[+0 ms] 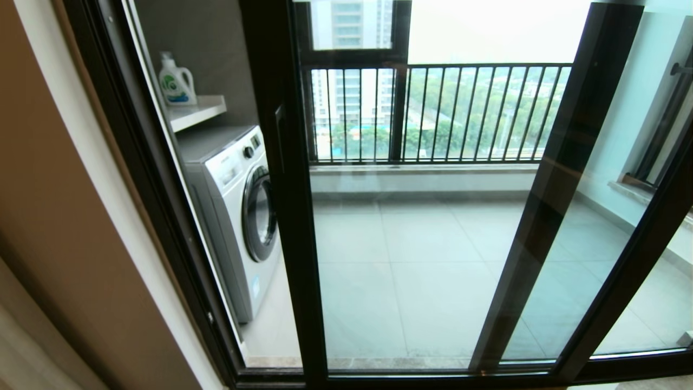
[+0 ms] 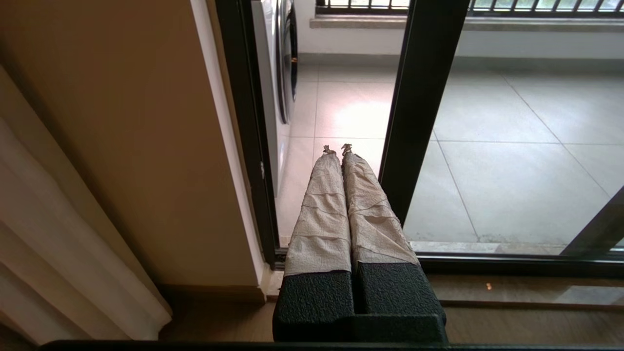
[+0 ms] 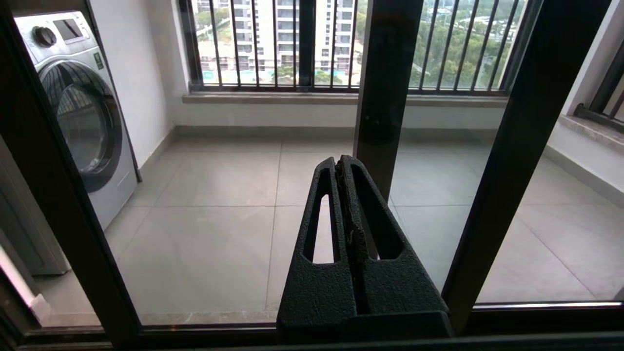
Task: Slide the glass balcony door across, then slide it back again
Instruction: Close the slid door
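The glass balcony door (image 1: 411, 244) is a tall clear panel in a dark frame. Its left upright (image 1: 287, 216) carries a small dark latch handle (image 1: 279, 135). An open gap (image 1: 216, 162) lies between that upright and the dark wall frame (image 1: 162, 216). Neither gripper shows in the head view. My left gripper (image 2: 336, 147), its fingers (image 2: 321, 214) wrapped in pale tape, is shut and empty. It points at the gap, right beside the door upright (image 2: 419, 97). My right gripper (image 3: 340, 161) is shut on nothing, facing the glass (image 3: 209, 234) between two uprights.
A white washing machine (image 1: 238, 206) stands on the balcony behind the gap, with a detergent bottle (image 1: 176, 81) on a shelf above. A black barred railing (image 1: 460, 114) closes the balcony's far side. More dark uprights (image 1: 563, 189) stand on the right. A tan wall (image 2: 122, 146) and curtain (image 2: 58, 253) flank the left.
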### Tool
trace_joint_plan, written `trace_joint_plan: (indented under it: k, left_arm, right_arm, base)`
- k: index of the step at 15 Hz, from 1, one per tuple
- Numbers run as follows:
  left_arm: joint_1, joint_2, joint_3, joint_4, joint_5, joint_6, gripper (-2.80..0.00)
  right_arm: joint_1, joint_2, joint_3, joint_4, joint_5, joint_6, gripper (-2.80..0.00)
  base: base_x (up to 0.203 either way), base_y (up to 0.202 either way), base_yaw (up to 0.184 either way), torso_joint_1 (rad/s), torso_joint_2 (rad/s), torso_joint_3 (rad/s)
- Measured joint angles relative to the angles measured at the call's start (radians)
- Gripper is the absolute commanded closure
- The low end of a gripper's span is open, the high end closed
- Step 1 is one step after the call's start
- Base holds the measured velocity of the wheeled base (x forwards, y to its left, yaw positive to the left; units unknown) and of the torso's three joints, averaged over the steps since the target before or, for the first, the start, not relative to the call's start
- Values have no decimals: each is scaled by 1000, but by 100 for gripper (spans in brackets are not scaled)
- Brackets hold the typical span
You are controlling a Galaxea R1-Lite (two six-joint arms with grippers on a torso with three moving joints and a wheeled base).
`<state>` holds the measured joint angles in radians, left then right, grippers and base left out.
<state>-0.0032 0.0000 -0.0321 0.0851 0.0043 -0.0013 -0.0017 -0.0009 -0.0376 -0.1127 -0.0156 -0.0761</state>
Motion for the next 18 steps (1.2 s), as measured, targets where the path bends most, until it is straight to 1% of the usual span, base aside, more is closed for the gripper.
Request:
trace_joint_plan:
  k: [1,3,4,5,7,10,18]
  left_arm:
    - [0,0,0,0,0,0,0]
    - [0,0,0,0,0,0,0]
    - [0,0,0,0,0,0,0]
    - [0,0,0,0,0,0,0]
    - [0,0,0,0,0,0,0]
    - [0,0,0,0,0,0,0]
    - [0,0,0,0,-2,2,0]
  right_arm:
    - [0,0,19,-11,8,-8,0]
    - [0,0,33,77,50,-21,0]
    - [1,0,34,86,62,-46,0]
    - [1,0,35,89,62,-48,0]
    - [2,0,36,89,59,-5,0]
    - [2,0,38,86,56,17,0]
    - [1,0,38,86,55,19,0]
  base:
    - [0,0,0,0,0,0]
    - [0,0,0,0,0,0]
    - [0,0,0,0,0,0]
    - [0,0,0,0,0,0]
    - [0,0,0,0,0,0]
    - [0,0,0,0,0,0]
    - [0,0,0,0,0,0]
